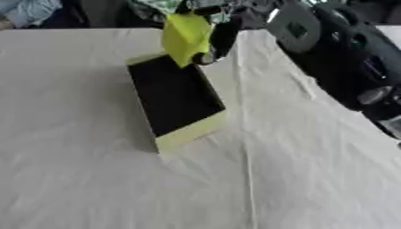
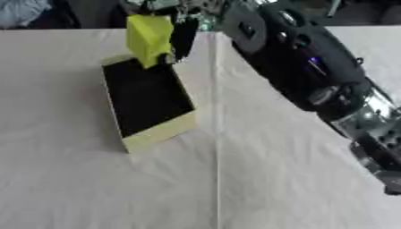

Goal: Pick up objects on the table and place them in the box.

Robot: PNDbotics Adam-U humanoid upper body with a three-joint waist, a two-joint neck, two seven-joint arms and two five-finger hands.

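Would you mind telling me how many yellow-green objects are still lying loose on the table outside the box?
0. The only yellow-green object I see is held by the right robot hand above the far end of the box. The box's dark interior could hide others.

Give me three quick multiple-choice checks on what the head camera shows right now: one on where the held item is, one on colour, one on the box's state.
1. Where is the yellow object?
A. lying inside the box
B. held above the far end of the box
C. on the cloth near the lower edge

2. What colour is the box's rim?
A. red
B. blue
C. yellow-green

3. How does the box stand?
A. open at the top, dark inside
C. tipped on its side
B. closed with a lid

Answers:
1 B, it hangs at the right hand, clear of the box's far edge.
2 C, the near wall shows yellow-green against the white tablecloth.
3 A, the dark interior is in plain view from above.
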